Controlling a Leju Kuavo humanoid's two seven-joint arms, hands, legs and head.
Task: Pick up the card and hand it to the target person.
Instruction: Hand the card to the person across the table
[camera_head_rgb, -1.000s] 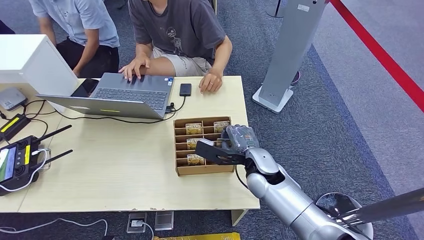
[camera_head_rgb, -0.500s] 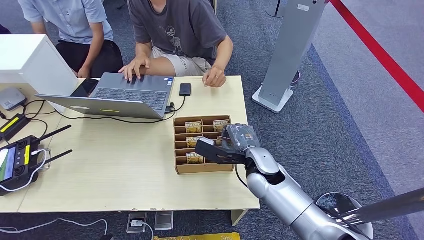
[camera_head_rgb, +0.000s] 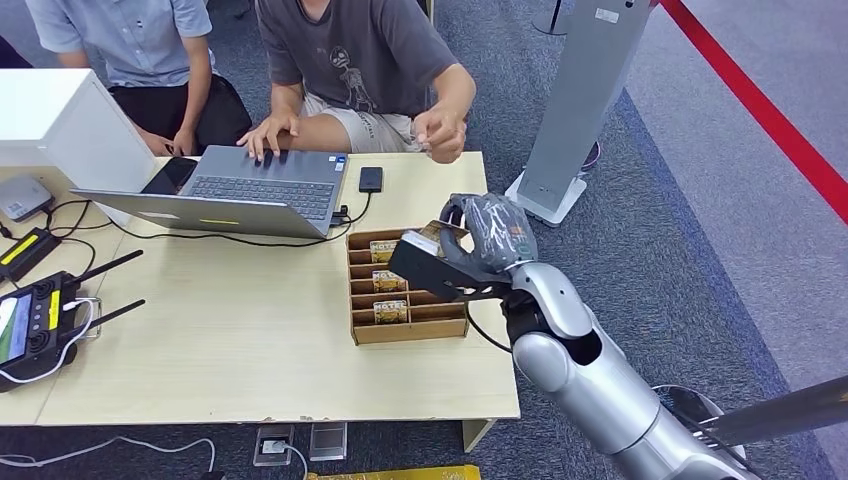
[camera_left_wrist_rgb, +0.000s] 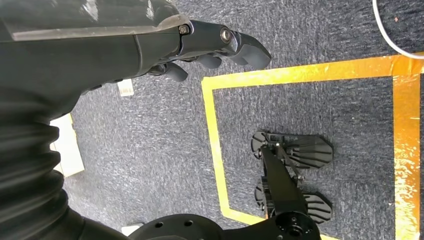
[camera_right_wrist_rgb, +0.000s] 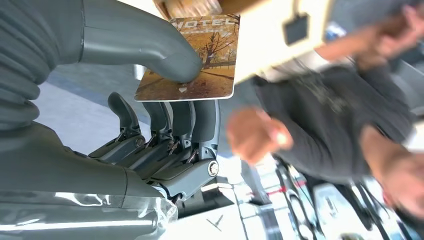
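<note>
My right hand (camera_head_rgb: 472, 248) is raised above the cardboard card box (camera_head_rgb: 410, 331) and pinches a hotel card (camera_head_rgb: 432, 236). In the right wrist view the card (camera_right_wrist_rgb: 200, 65) shows an autumn-tree picture, with the thumb (camera_right_wrist_rgb: 165, 52) pressing on its top and the fingers (camera_right_wrist_rgb: 187, 117) beneath. A person in a dark grey T-shirt (camera_head_rgb: 350, 50) sits behind the table, one hand (camera_head_rgb: 440, 130) lifted off it toward my hand. More cards (camera_head_rgb: 388, 281) stand in the box's slots. My left hand (camera_left_wrist_rgb: 215, 42) hangs over the carpet and holds nothing.
An open laptop (camera_head_rgb: 250, 190) and a black phone (camera_head_rgb: 371, 179) lie on the table's far side. A second person in a blue shirt (camera_head_rgb: 130, 40) sits at the far left. A remote controller (camera_head_rgb: 35, 320) lies at the left edge. A grey stand (camera_head_rgb: 575, 110) rises right of the table.
My right hand has risen from the box with a card and moved toward the seated person. That person's hand has lifted off the table.
</note>
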